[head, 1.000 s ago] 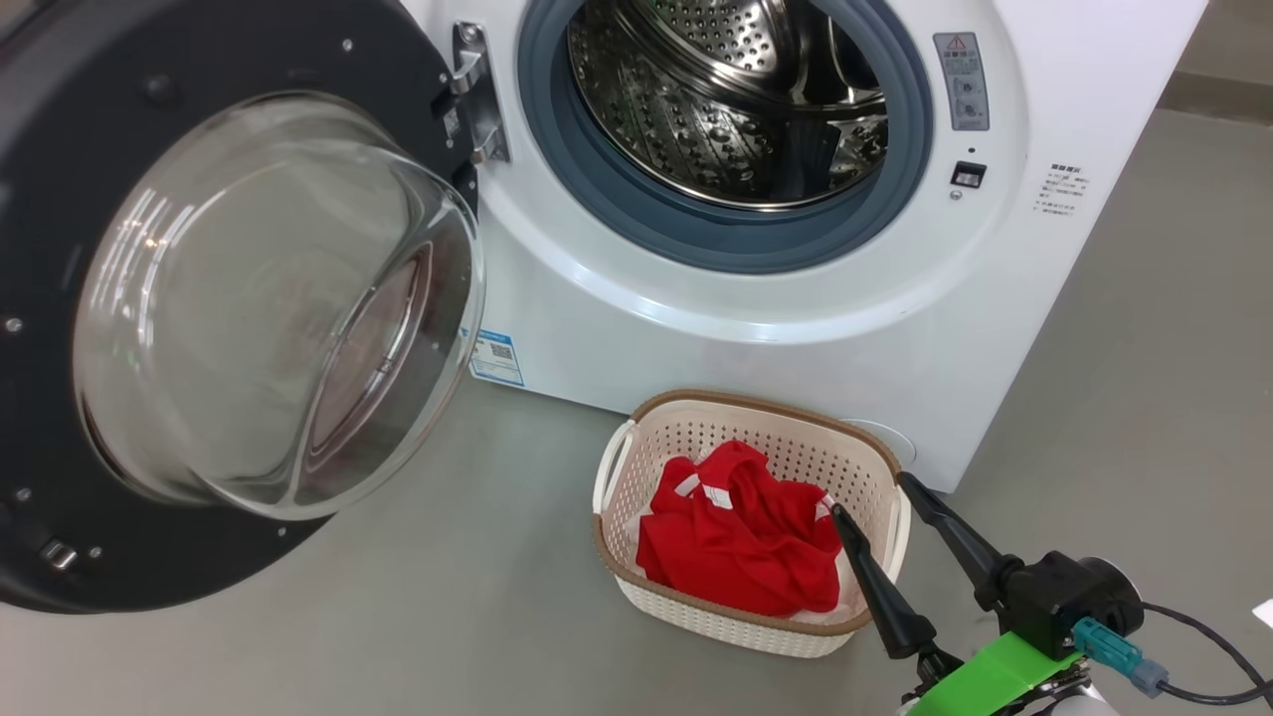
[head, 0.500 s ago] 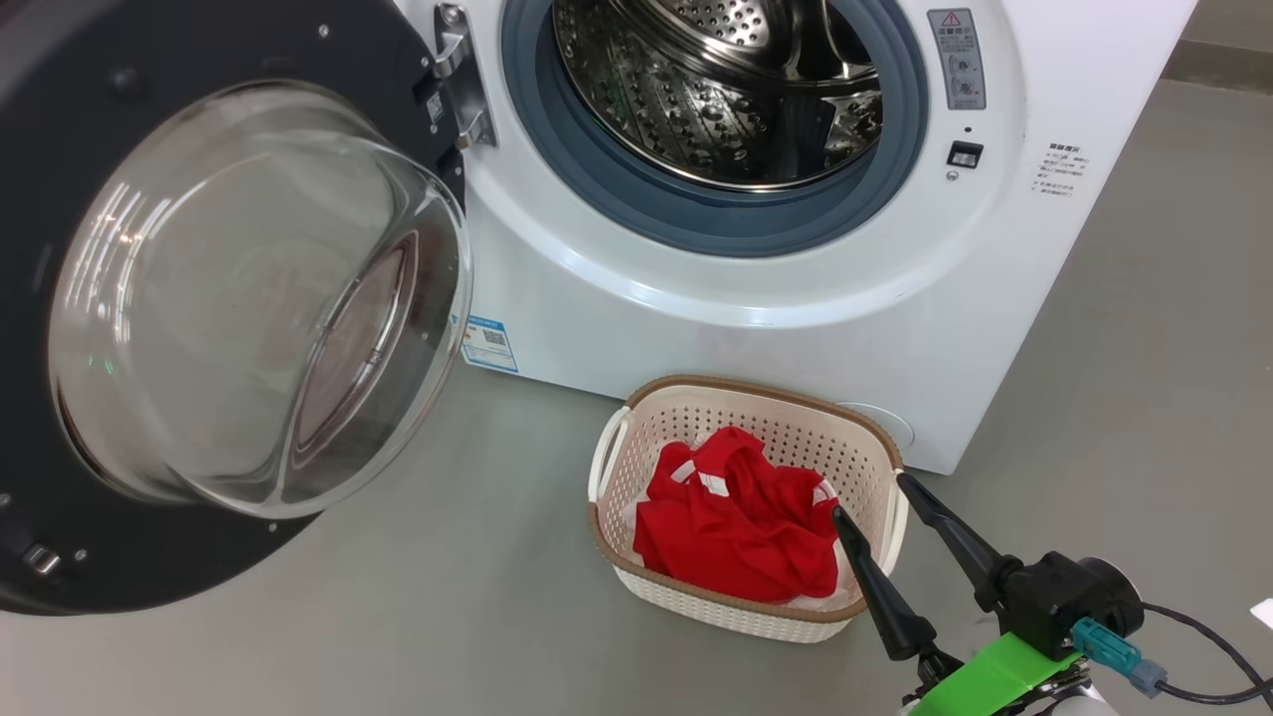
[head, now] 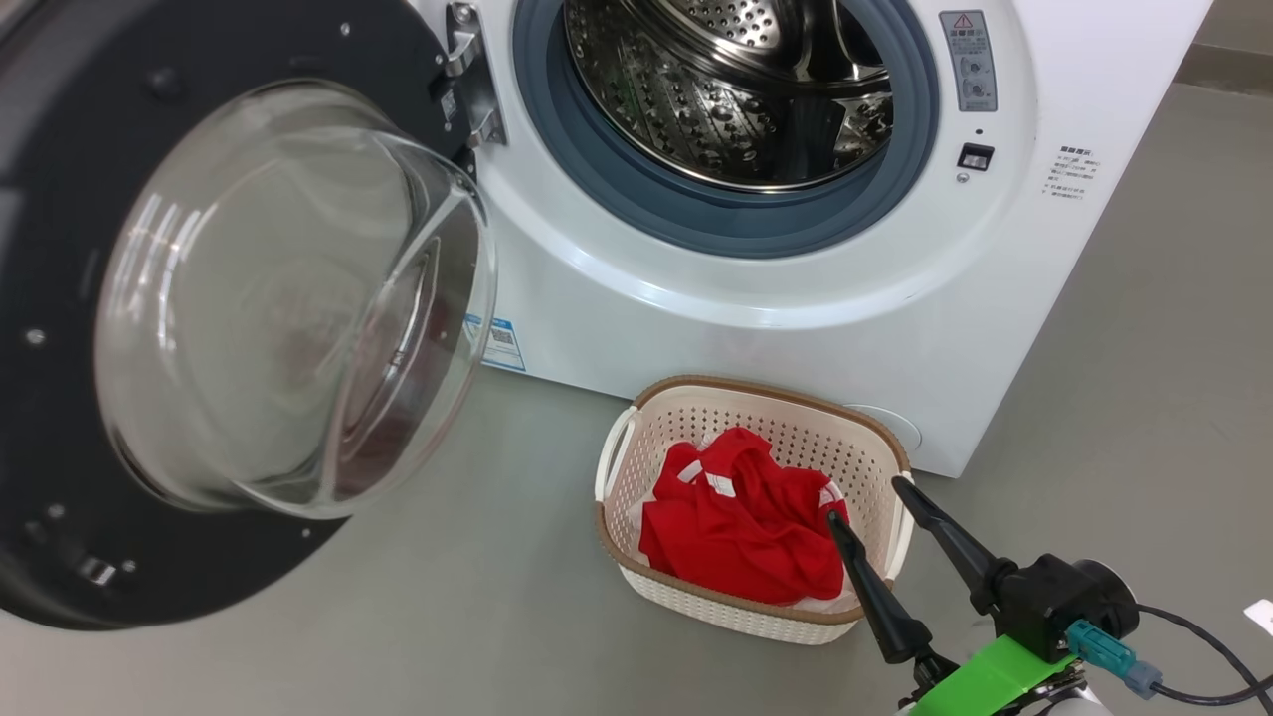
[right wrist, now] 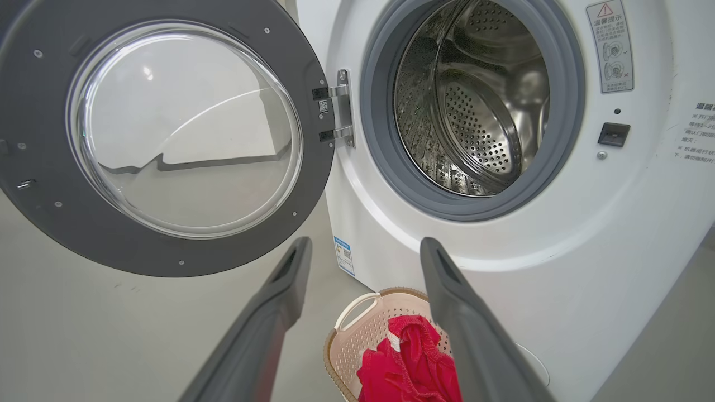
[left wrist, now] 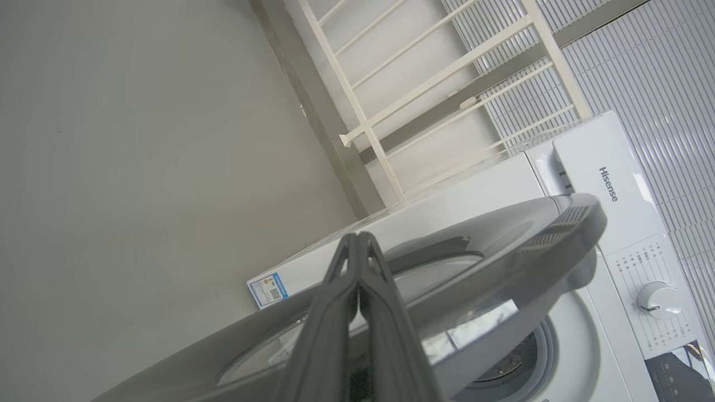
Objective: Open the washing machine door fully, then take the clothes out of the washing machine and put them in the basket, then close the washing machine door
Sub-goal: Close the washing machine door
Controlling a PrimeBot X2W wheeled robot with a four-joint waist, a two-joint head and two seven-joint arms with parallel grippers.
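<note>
The right fingers (head: 870,587), spread wide and empty, hang over the basket's (head: 766,388) near corner, one hiding a bit of the red clothes (head: 741,542) heaped inside. The cream perforated basket sits on the grey floor (head: 448,617) before the white washing machine (head: 756,338). The door (head: 249,40) stands open, its black rim cut off. The left fingers (left wrist: 335,312), pressed together, cross it; contact is unclear.

Head camera tilts slightly, whole scene sitting a touch higher in view, washing machine door (head: 288,298) swinging a little about its hinge (head: 475,85) toward the washing machine (head: 796,328) front
</note>
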